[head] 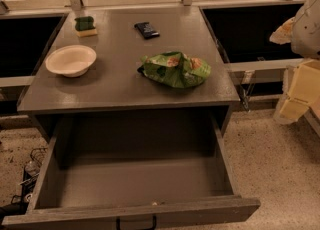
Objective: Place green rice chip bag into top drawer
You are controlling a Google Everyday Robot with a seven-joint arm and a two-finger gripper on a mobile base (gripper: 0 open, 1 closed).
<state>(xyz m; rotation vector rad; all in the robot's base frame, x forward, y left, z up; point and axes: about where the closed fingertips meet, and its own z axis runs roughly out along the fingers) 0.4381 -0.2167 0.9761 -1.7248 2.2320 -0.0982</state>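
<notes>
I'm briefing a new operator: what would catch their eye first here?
The bright green chip bag lies crumpled on the table, right of centre, and below it the drawer stands pulled wide open. A white bowl sits on the table's left side, and the gripper hangs beyond the table's right edge, apart from the bag.
</notes>
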